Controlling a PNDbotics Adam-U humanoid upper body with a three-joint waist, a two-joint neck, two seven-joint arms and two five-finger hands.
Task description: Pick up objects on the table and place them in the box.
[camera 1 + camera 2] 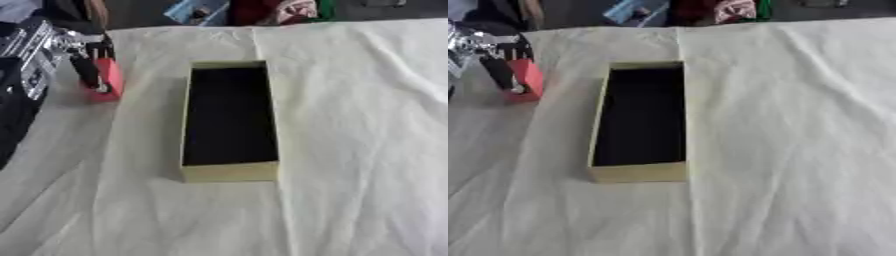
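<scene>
Left hand (92, 65), black fingers with silver joints, comes in from the upper left and is curled down around a small red block-shaped object (109, 82); dark fingers lie across its left face, so it reads as grasped. Cannot tell whether the red object is lifted or resting on the cloth: a shadow sits under it, and its lower edge looks at or just above the surface. Right hand shows in neither view.

The red object sits to the left of the long rectangular tan cardboard box with a dark interior (229, 172), near it but not touching, level with the box's far end. The box lies lengthwise away from the robot on the table covered in wrinkled white cloth (350, 150). Nothing can be made out inside; the interior is plain dark.

Handling, judged: the red object looks small, rigid and flat-sided, likely light, maybe plastic or foam; material unclear. Flat faces suit a pinch across the two opposite broad sides, as the hand has it now. Smooth sides could slip if tilted, so keep it upright on the way over. The box walls are low and the opening is wide, so the drop-in is easy. The cloth is loose and could bunch up if dragged.
</scene>
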